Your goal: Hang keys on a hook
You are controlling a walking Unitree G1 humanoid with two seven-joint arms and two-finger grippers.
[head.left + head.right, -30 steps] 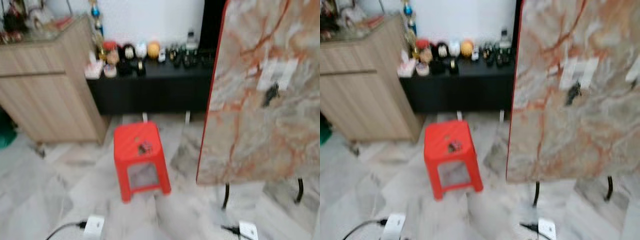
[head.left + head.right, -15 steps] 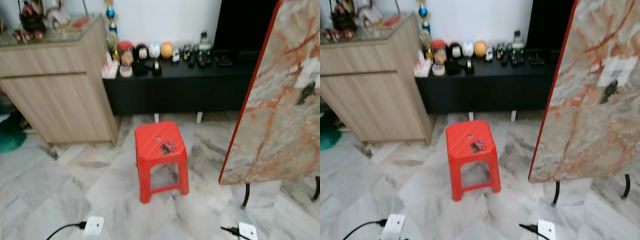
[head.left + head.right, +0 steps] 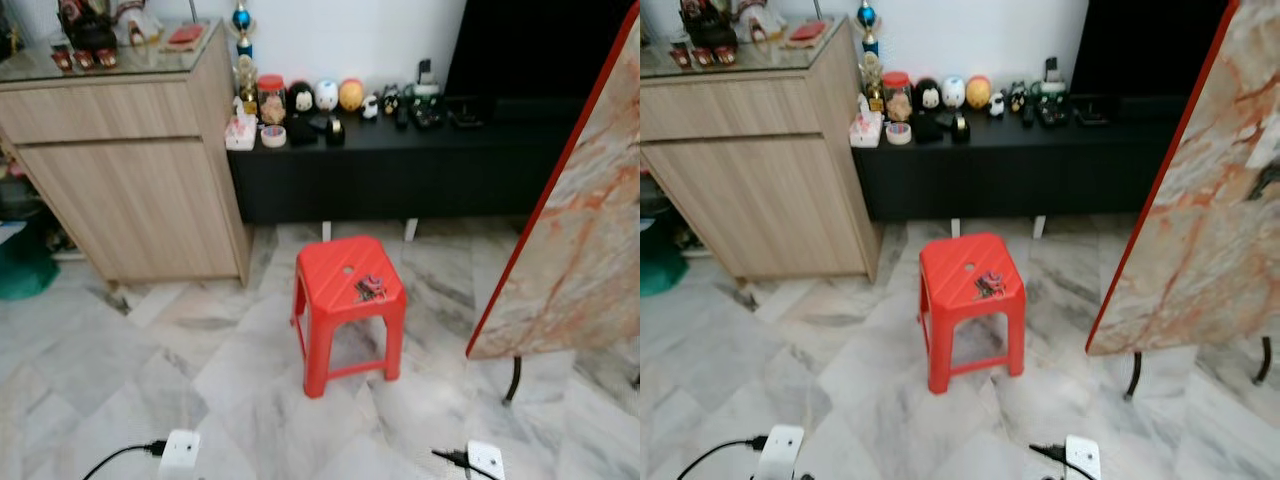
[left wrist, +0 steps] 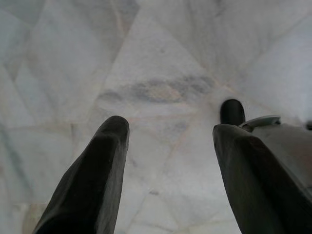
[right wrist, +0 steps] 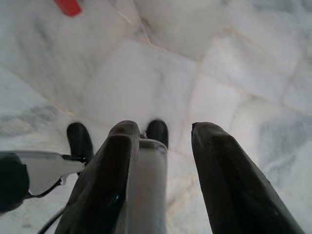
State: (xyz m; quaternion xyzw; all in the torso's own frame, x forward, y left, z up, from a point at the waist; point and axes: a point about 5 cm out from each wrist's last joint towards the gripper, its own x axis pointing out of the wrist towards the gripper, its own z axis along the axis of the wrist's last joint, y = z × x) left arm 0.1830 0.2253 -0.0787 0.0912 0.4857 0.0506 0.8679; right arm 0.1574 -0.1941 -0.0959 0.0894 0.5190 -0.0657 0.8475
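A small bunch of keys (image 3: 371, 288) lies on top of a red plastic stool (image 3: 345, 310) standing on the marble floor straight ahead. At the right stands a tilted marble-patterned board (image 3: 585, 250) with a red edge. A dark hook (image 3: 1266, 180) under a white patch shows at its far right edge. Both arms hang low. My left gripper (image 4: 170, 126) is open over bare floor tiles, and my right gripper (image 5: 163, 127) is open too, pointing down at the floor beside my own foot.
A wooden cabinet (image 3: 130, 180) stands at the left, with a green object (image 3: 18, 272) beside it. A low black bench (image 3: 400, 170) with figurines runs along the back wall. Two white parts of my own arms, with cables (image 3: 180, 452) (image 3: 484, 461), show above the floor.
The camera has swung left and the picture has sharpened. The stool now sits nearer the middle and the board has slid to the right edge. The keys still lie on the stool.
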